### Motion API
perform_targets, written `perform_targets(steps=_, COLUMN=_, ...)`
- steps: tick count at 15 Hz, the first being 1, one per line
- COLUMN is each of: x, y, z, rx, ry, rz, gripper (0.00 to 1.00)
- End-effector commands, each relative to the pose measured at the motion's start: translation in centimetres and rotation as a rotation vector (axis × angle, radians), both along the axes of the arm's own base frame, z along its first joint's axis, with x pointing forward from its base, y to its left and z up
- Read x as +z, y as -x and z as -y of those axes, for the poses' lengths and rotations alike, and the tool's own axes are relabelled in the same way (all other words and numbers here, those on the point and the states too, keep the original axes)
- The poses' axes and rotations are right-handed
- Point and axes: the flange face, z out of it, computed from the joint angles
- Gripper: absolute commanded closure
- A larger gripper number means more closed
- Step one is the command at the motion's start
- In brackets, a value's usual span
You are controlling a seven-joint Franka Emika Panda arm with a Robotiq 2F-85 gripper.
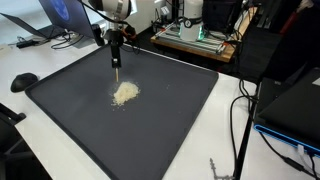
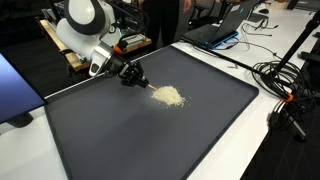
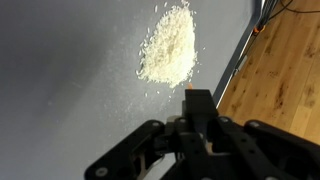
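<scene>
A wide dark tray (image 1: 170, 120) with a low raised edge lies on the white table (image 1: 60, 150) and takes up most of both exterior views. The only thing in it is a small heap of pale grains (image 1: 125, 93), a little toward the far side of the tray's middle, with a few loose grains scattered round its rim. The wrist view shows the heap (image 3: 168, 50) as a longish mound thinning into stray specks on one side. The gripper (image 1: 116, 58) hangs above the tray just beside the heap and points slantwise, more sideways than down. Its jaws are drawn close together on a slim stick-like tool (image 1: 117, 66), whose lower end hangs just above the tray, close to the heap's far edge. Whether it touches the grains cannot be told. In an exterior view the gripper (image 2: 135, 78) sits to one side of the heap (image 2: 167, 96), near it but apart. Beyond the tray's far edge stand a laptop (image 1: 60, 18) and a wooden board (image 1: 195, 45) carrying equipment. Black cables (image 1: 245, 110) trail over the table beside the tray.
</scene>
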Motion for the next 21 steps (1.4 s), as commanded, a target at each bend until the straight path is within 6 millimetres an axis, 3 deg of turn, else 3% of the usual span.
perform_targets(steps=1, x=2.2, y=2.7, z=-2.5, rx=-0.072, ry=0.034, rz=-0.020, gripper=0.96)
perform_targets(steps=10, x=7.9, y=4.8, z=-7.1, rx=-0.198, ry=0.240, rz=-0.096, gripper=0.96)
perform_targets(steps=17, x=12.3, y=3.8, z=-10.4, rx=-0.153, ry=0.431, rz=-0.097, gripper=0.96)
perform_targets(steps=21, x=12.7, y=2.4, z=-11.8, rx=0.005, ry=0.545, rz=-0.102, gripper=0.96)
